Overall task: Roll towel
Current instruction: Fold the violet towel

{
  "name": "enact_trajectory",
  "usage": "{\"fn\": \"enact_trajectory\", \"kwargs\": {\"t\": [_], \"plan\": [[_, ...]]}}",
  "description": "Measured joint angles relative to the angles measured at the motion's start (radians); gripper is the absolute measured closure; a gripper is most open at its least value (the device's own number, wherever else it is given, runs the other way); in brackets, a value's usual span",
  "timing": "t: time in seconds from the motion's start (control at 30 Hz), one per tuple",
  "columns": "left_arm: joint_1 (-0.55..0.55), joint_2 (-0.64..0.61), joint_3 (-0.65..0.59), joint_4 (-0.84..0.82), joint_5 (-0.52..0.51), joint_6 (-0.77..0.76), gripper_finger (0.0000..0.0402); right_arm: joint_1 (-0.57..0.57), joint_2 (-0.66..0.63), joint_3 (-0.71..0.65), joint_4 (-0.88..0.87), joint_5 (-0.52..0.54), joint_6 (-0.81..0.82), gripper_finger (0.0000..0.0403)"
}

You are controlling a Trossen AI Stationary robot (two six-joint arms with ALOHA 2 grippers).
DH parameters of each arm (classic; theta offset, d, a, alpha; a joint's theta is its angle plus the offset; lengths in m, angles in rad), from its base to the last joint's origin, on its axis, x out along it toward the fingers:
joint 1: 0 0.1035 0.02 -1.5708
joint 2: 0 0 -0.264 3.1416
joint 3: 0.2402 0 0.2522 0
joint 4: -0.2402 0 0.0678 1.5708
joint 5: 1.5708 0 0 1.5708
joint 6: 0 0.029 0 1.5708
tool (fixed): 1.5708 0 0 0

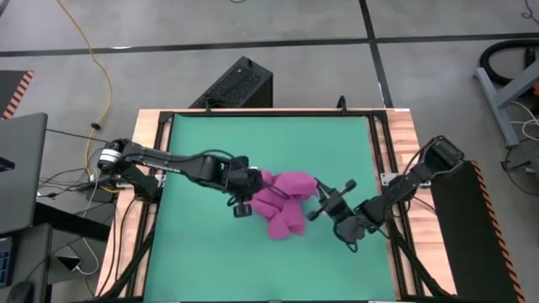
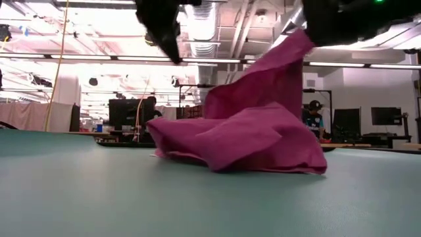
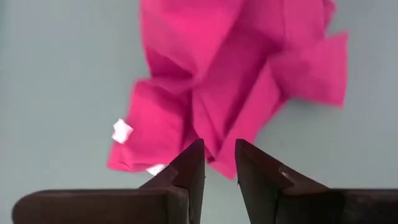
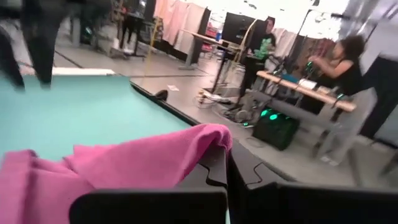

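The magenta-pink towel [image 1: 282, 204] lies crumpled in a heap near the middle of the green mat [image 1: 210, 135]. Its white tag [image 3: 122, 130] shows at one edge. In the low view one part of the towel [image 2: 263, 85] rises from the heap toward the upper right. My right gripper [image 1: 322, 202] is at the towel's right side, shut on that raised part. My left gripper [image 1: 244, 200] hovers over the towel's left side. Its fingers [image 3: 219, 165] stand a narrow gap apart with nothing between them, and they are above the cloth [image 2: 168, 36]. My right gripper pinches a bunched edge of the towel [image 4: 208, 140] between its two shut fingers; one layer or several, I cannot tell. It comes from the table's right side. That part is lifted and slopes down from the fingers to the heap [image 2: 250, 141], which rests on the mat.
A wooden table border [image 1: 152, 126] frames the mat. A black box [image 1: 240, 84] stands beyond the far edge. Bare mat lies on the near and far sides of the towel. People [image 4: 339, 68] and desks show in the room beyond the table.
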State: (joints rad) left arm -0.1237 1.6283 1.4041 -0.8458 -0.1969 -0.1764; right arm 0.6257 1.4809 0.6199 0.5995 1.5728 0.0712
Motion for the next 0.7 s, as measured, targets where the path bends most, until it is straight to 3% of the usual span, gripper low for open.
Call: {"fn": "enact_trajectory", "kwargs": {"t": [0.07, 0.27, 0.5, 0.6, 0.7], "plan": [[0.000, 0.000, -0.069, 0.060, 0.008, -0.001, 0.0321, 0.018, -0.027, -0.034, -0.004, 0.000, 0.053, 0.0396], [0.014, 0.000, -0.292, 0.452, 0.120, 0.000, 0.0306, 0.069, -0.082, -0.128, -0.005, -0.002, 0.210, 0.0396], [0.077, 0.004, -0.454, 0.714, 0.073, -0.033, 0.0259, 0.087, -0.087, -0.187, -0.009, -0.002, 0.313, 0.0396], [0.084, 0.010, -0.503, 0.724, 0.114, -0.044, 0.0254, 0.085, -0.087, -0.188, -0.013, -0.003, 0.313, 0.0396], [0.067, 0.004, -0.517, 0.649, 0.155, -0.085, 0.0280, 0.078, -0.087, -0.188, -0.014, -0.003, 0.298, 0.0396]]}}
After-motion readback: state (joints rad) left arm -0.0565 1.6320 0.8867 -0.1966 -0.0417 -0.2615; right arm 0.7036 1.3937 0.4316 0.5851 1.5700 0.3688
